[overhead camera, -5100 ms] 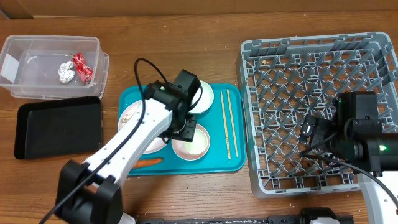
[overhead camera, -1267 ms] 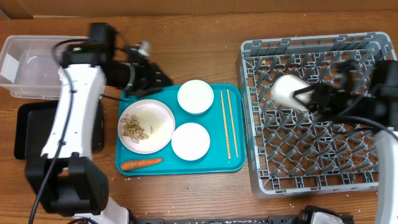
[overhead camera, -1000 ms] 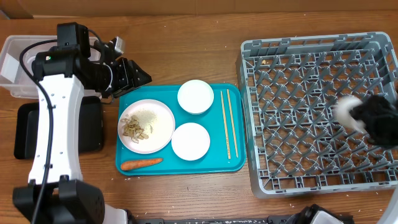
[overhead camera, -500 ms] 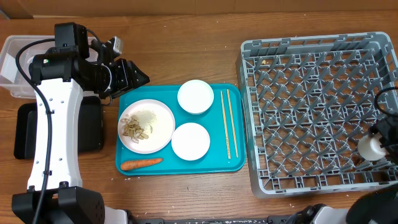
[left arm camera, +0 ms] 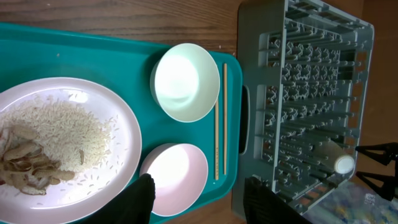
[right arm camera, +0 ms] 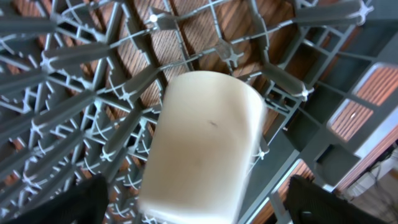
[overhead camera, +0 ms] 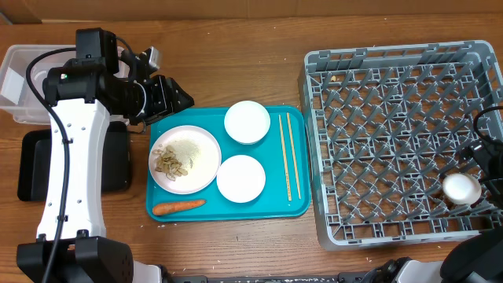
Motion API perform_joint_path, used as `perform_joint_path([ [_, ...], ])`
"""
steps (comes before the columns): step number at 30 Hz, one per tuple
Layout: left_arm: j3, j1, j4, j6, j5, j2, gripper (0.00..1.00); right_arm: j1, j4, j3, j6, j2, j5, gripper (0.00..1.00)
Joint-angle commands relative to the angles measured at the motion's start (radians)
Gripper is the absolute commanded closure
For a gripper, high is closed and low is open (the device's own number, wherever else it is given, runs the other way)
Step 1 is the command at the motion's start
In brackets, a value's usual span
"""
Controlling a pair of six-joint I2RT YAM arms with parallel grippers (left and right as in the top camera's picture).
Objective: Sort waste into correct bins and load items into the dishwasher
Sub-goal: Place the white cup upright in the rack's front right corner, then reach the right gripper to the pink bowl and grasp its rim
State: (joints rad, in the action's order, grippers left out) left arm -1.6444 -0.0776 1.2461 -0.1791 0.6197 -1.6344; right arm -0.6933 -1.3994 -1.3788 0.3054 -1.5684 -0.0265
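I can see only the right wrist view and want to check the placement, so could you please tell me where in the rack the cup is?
Observer: The cup sits near the rack's lower right corner in the overhead view.
Operator: Thank you. What is on the tray?
Observer: Two bowls, chopsticks, a plate of scraps and a carrot lie on the tray.
Operator: And where is the left gripper, please?
Observer: The left gripper hovers open by the tray's upper left corner.

No legible text or labels
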Motion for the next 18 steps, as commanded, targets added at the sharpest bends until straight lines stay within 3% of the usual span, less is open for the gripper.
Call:
perform_joint_path([
  [1,-0.015,0.012,0.003,0.022,-0.002,0.013,0.51,-0.003,0.003,0.005,0.002,0.002,0.006,0.05],
  [13,-0.015,0.029,0.006,0.023,-0.003,0.013,0.5,-0.003,0.0,0.005,0.0,0.003,0.075,0.02],
  [18,-0.015,0.09,-0.025,0.023,-0.086,0.013,0.46,0.016,0.015,-0.011,-0.252,0.028,0.452,0.02],
])
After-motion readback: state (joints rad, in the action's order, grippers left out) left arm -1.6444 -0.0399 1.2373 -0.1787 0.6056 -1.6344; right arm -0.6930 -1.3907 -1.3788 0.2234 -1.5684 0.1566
